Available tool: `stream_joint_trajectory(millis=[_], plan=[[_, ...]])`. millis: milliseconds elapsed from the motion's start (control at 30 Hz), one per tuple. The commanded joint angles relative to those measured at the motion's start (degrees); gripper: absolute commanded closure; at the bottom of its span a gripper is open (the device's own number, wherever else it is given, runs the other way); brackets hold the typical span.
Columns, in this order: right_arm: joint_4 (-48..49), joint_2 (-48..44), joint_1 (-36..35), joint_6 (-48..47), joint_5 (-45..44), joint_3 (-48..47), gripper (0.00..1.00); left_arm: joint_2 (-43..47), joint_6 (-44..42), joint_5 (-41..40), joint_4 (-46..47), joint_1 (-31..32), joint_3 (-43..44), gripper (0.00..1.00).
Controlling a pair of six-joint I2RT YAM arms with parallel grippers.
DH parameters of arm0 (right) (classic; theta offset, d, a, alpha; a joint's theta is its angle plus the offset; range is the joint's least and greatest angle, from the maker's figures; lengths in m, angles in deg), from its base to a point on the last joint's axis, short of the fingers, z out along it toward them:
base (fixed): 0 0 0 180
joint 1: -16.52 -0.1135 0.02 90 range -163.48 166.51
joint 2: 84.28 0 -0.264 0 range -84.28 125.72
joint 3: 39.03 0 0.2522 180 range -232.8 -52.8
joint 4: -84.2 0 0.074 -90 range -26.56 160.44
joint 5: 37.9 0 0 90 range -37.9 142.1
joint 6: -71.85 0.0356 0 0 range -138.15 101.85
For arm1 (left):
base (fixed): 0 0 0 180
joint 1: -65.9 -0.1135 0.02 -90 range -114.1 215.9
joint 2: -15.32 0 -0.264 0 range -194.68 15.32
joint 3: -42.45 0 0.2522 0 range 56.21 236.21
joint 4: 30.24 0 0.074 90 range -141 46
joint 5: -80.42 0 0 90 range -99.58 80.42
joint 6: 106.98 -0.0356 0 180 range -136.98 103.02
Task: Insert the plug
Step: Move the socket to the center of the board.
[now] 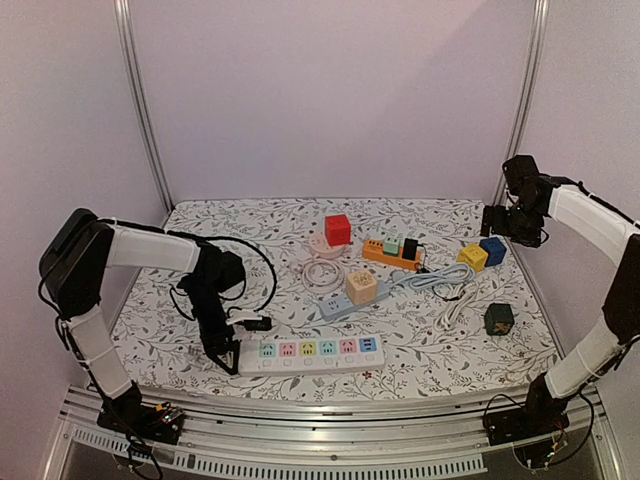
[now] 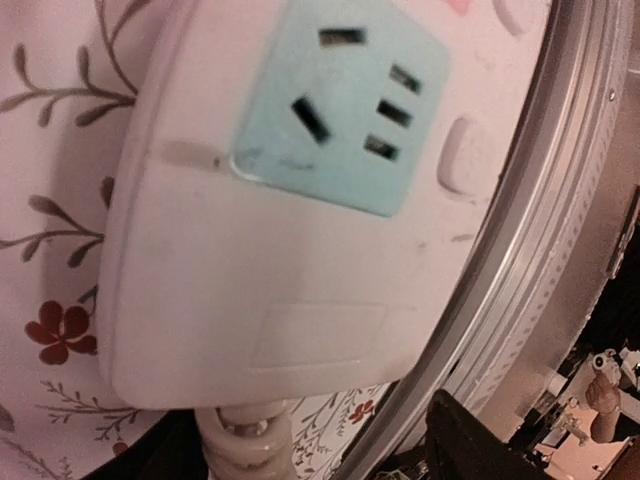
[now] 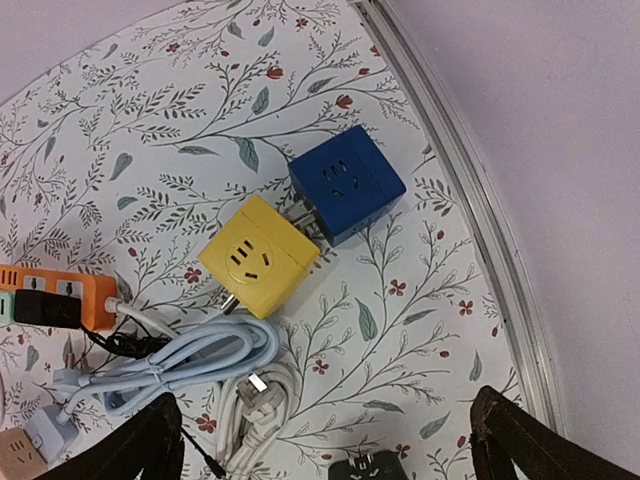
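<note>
- Jaws of the left gripper [image 1: 226, 360] stand apart, empty, at the left end of the long white plastic power strip [image 1: 310, 352]; those of the right gripper [image 3: 330, 445] gape wide, empty, well beyond its right end.
- We fear a skewed grasp: the plug [image 1: 261, 324] would miss the slots.

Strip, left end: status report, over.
Left tool open, down at strip end. Right tool open, raised far right. Plug not inserted. End socket empty.
</note>
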Motion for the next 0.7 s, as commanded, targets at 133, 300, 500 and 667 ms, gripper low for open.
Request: stream_joint_trajectory(millis=[133,300,500,667], plan=[[1.1,21.38,2.81,-0.86,12.88,-16.16,0.01,8.48,-3.66,-7.4,0.67,-4.58,2.26,0.01],[6.33,27.17,3.26,10.95,7.85,-16.32,0.01,13.82,-2.96,-15.65,5.45,-7.59,4.18,0.01],[12.48,28.56,3.24,21.33,4.07,-12.4,0.01,14.78,-1.36,-22.51,10.42,-7.57,5.7,0.01],[11.7,32.96,3.26,24.04,3.09,-15.32,0.01,13.97,-1.25,-20.84,10.81,-7.57,6.55,0.0]])
